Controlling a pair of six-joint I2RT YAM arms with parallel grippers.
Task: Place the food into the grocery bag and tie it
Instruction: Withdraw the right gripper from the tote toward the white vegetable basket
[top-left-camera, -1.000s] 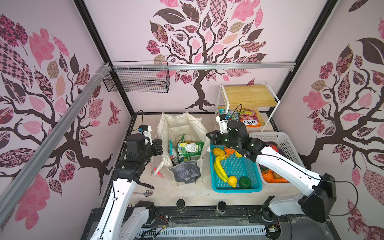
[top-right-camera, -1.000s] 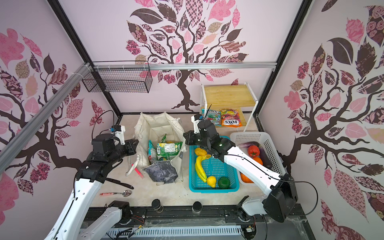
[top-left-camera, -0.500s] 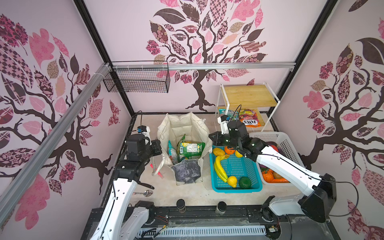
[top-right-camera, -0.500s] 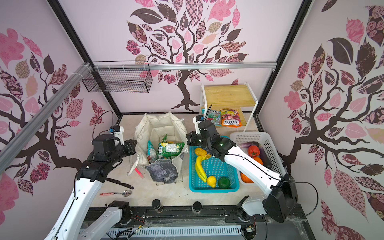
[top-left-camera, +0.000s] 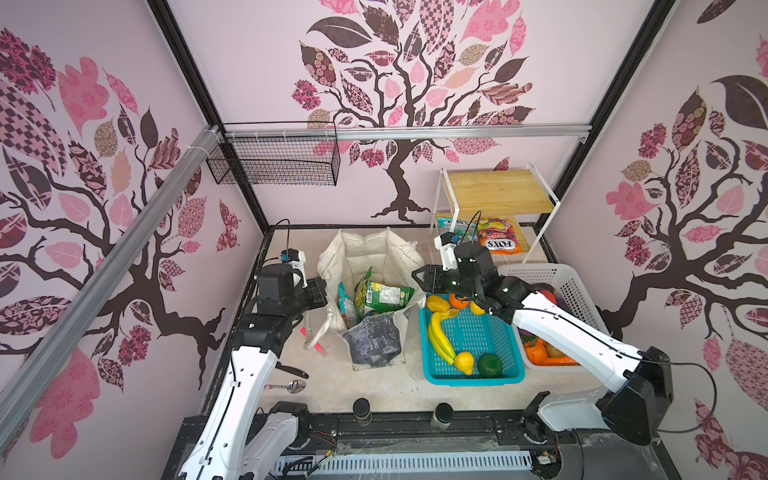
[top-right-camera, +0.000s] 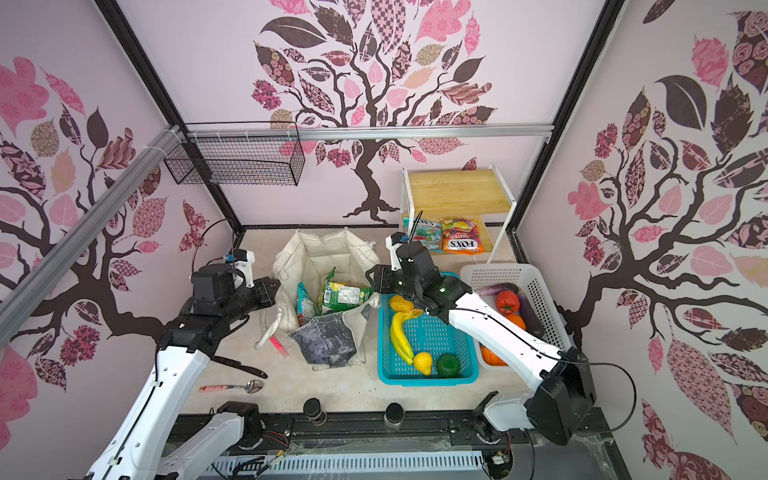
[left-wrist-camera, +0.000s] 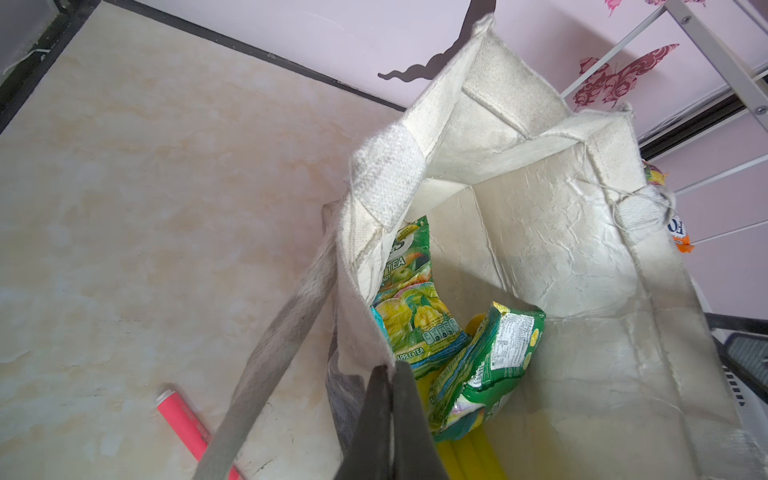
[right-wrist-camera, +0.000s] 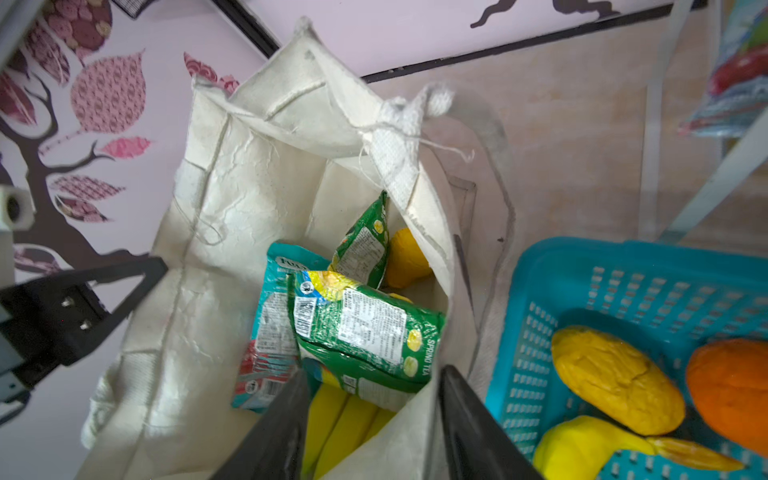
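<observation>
Right wrist view: my right gripper (right-wrist-camera: 374, 374) has just sprung wide. The green packet (right-wrist-camera: 365, 328) now lies inside the grocery bag (right-wrist-camera: 232, 199). My left gripper (left-wrist-camera: 390, 374) stays clamped on its rim, so my right gripper probably lets go of the rim and moves off next.

We see the grocery bag (top-left-camera: 374, 257) open on the worktop (top-left-camera: 374, 390), snack packets (top-left-camera: 384, 295) inside, teal basket (top-left-camera: 469, 379) just beside it.
</observation>
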